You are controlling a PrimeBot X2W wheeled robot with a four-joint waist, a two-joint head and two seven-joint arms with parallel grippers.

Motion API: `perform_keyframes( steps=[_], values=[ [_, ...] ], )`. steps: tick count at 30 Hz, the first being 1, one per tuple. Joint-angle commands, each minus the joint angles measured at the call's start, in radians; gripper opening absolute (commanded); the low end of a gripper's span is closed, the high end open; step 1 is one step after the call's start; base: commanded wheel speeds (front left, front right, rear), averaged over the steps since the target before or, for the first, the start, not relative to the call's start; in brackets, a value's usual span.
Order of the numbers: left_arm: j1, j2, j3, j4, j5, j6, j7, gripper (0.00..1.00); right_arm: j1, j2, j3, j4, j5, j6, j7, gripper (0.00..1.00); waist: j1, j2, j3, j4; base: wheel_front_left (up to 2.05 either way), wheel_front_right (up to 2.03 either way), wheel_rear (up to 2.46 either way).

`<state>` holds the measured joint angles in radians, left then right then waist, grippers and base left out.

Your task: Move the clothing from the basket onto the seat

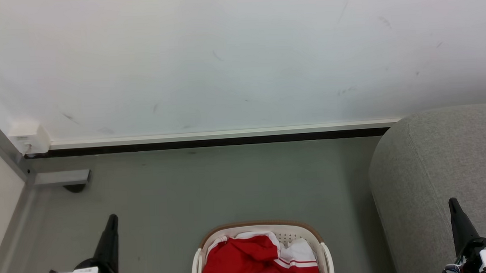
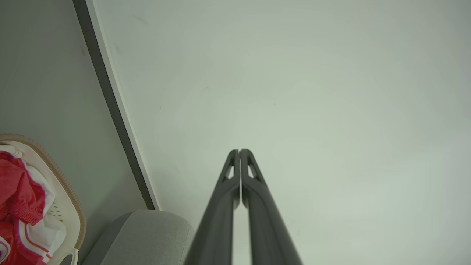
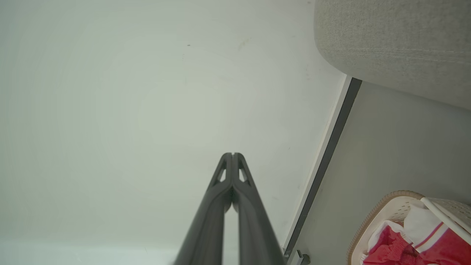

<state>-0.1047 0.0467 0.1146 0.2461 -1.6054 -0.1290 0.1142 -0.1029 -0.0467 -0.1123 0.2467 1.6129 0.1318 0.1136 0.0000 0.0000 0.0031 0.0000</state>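
**A:** Clothing, soft red sports garments with white panels and red-white striped trim (image 1: 248, 259). Location?

**B:** Heaped in the small oval cream-white perforated plastic basket with a brown rim (image 1: 263, 225), at 6 o'clock in the head view. None of it has been moved yet.

**A:** Hazards?

**B:** As a judgement, the pieces lie crumpled together, so one pinch may drag up a second. A trailing end could snag the rim and tip the light basket. It could also drop onto the strip of grey floor (image 1: 353, 213) before reaching the large light grey fabric sofa (image 1: 441, 160) at 3 to 4 o'clock.

**A:** Basket contents?

**B:** Red and white cloth, nothing else seen. Bare perforated wall shows at the basket's 1 o'clock. Its near end is cut off by the picture's edge.

**A:** Grippers?

**B:** The left gripper (image 1: 113, 218) is at 8 o'clock and the right gripper (image 1: 452, 201) at 4 o'clock. Each has its dark fingers pressed together, pinching nothing. Both are well apart from the basket and must spread before any pick.
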Motion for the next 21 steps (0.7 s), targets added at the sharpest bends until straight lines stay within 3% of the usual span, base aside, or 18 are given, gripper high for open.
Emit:
perform_keyframes(
  steps=[1,17,18,21],
  values=[
    [-0.009,0.007,0.001,-0.003,-0.014,-0.004,0.003,0.00,-0.013,-0.007,-0.004,-0.005,0.000,-0.002,0.004,0.00,0.0000,0.0000,0.000,0.000,0.00,0.00,0.00],
    [0.000,0.000,0.000,0.000,0.000,0.000,0.000,0.00,0.000,0.000,0.000,0.000,0.000,0.000,0.000,0.00,0.0000,0.0000,0.000,0.000,0.00,0.00,0.00],
    [0.002,-0.001,-0.001,0.005,0.001,0.000,-0.002,1.00,0.003,0.002,0.001,0.004,0.000,0.000,-0.001,1.00,0.0000,0.0000,0.000,0.000,0.00,0.00,0.00],
    [0.018,-0.006,-0.008,0.022,0.003,0.002,-0.008,1.00,0.020,0.010,0.005,0.020,-0.002,0.000,-0.007,1.00,0.0000,0.0000,0.000,0.000,0.00,0.00,0.00]
  ],
)
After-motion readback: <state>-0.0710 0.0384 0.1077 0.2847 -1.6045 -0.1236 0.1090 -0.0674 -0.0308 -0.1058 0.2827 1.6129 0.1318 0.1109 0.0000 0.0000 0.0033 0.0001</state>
